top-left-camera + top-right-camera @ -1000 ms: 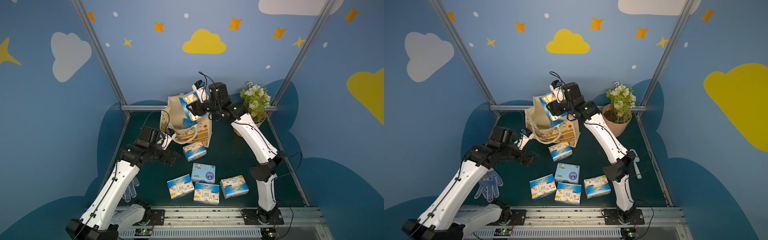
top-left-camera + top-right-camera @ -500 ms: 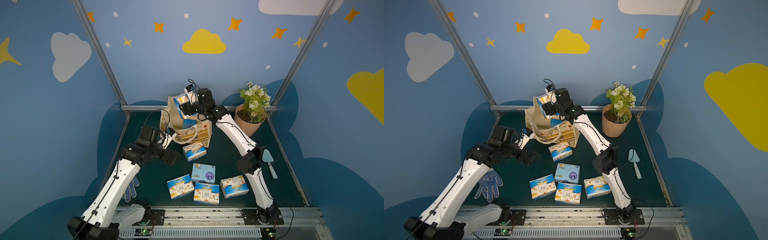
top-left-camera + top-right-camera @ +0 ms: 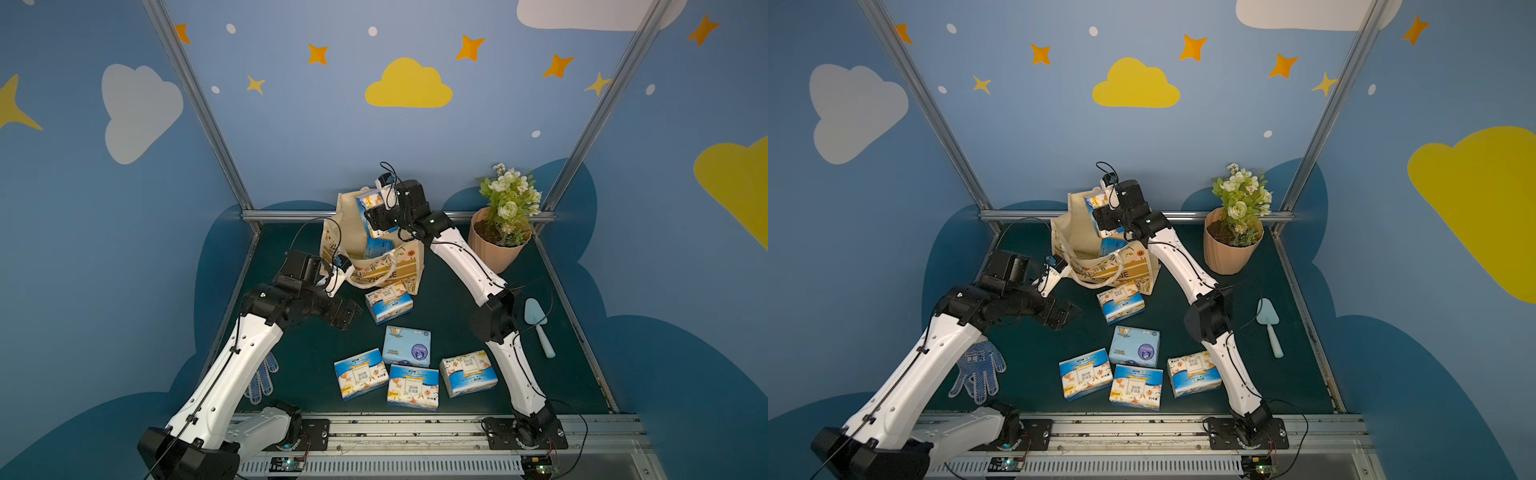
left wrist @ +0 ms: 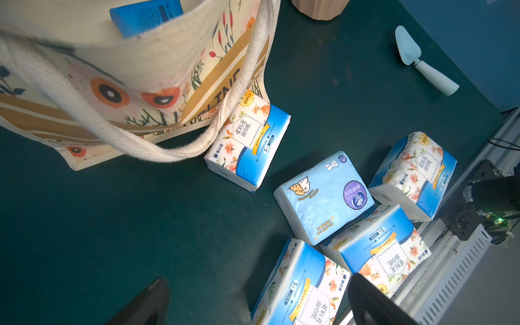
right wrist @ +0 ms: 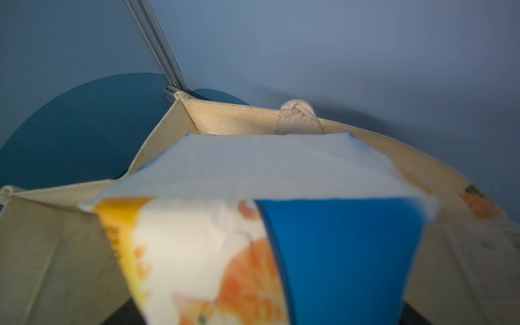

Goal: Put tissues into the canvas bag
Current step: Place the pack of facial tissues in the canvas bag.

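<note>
The cream canvas bag (image 3: pixel 386 266) stands open at the back of the mat, with a blue pack (image 3: pixel 376 248) inside. My right gripper (image 3: pixel 374 214) hovers at the bag's mouth with a floral tissue pack (image 3: pixel 368 203) upright at its jaws. That pack (image 5: pixel 253 225) fills the right wrist view and hides the fingers. One floral pack (image 3: pixel 388 300) lies against the bag's front. A pale blue pack (image 3: pixel 406 345) and three floral packs (image 3: pixel 412 386) lie nearer the front rail. My left gripper (image 4: pixel 259 295) is open and empty above the mat, left of these packs.
A peach flowerpot (image 3: pixel 494 245) with white flowers stands at the back right. A pale blue trowel (image 3: pixel 538 326) lies by the right arm's elbow. A dotted work glove (image 3: pixel 978 370) lies under the left arm. The metal rail (image 3: pixel 415 428) bounds the front.
The right arm has swung left and folded its elbow down, carrying the floral pack over the bag's mouth. The left arm has hardly moved.
</note>
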`<state>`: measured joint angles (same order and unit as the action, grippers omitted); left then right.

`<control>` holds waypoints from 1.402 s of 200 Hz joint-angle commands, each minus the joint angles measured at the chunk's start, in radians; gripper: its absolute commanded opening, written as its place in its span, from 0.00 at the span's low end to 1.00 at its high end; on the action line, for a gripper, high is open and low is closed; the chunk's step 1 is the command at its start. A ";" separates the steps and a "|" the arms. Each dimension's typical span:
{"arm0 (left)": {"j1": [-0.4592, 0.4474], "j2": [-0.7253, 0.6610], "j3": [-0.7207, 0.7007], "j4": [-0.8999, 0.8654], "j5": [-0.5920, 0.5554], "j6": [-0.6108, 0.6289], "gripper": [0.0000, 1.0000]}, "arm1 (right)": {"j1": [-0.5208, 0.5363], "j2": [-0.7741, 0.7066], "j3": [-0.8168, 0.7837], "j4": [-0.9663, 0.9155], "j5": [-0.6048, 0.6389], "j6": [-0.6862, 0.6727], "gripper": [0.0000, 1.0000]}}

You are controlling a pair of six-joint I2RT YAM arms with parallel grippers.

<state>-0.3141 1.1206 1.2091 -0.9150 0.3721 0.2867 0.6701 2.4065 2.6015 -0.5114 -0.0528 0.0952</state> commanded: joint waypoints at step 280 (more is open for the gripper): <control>-0.064 -0.052 0.063 -0.395 -0.074 0.425 1.00 | 0.005 -0.402 -0.014 -0.219 0.147 -0.029 0.94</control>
<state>-0.3344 1.1027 1.2823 -1.1191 0.3378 0.5404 0.6765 2.1635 2.6133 -0.6308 0.0135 0.0719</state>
